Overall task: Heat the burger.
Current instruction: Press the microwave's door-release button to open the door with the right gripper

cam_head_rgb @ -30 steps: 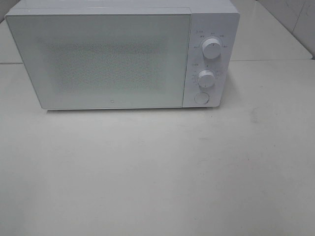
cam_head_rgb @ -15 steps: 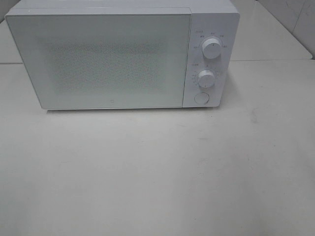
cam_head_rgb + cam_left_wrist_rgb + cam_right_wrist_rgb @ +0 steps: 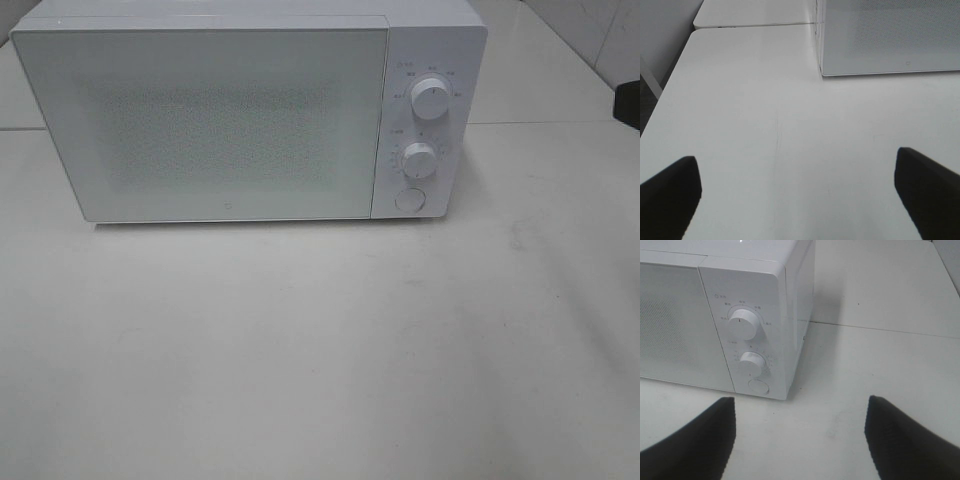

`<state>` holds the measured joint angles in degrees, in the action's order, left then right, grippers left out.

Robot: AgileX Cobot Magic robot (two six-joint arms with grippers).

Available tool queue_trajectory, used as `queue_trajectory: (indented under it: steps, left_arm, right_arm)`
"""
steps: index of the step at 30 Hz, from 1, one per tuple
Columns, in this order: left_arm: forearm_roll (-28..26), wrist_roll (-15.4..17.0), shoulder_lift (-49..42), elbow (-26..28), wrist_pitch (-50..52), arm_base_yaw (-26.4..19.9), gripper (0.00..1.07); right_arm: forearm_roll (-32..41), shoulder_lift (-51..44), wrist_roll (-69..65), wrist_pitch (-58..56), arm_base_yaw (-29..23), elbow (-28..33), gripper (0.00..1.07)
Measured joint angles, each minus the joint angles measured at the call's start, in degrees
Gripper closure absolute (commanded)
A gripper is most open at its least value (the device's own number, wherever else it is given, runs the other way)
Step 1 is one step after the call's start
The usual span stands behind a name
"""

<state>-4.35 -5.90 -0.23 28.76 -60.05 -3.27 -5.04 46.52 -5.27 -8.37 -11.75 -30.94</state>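
The white microwave [image 3: 250, 115] sits on the counter [image 3: 320, 350] with its door [image 3: 200, 150] shut. The left fingers [image 3: 670, 195] are spread wide over the counter and hold nothing. The right fingers [image 3: 695, 440] are apart near the 2 knobs [image 3: 743, 327] and hold nothing. I cannot tell where the burger is.

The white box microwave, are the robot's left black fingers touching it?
Apart. The left wrist view shows bare white table between the left black fingers and the white box microwave.

Lab-style test bench, white microwave [image 3: 240, 110] on joined white tables [image 3: 320, 350]
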Motion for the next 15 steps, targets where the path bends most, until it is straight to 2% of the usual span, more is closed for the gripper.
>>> queue_trajectory:
  steps: [15]
  left_arm:
    - [0.0,0.0,0.0,0.0,0.0,0.0,0.03]
  right_arm:
    - [0.0,15.1,0.0,18.0,0.0,0.0,0.37]
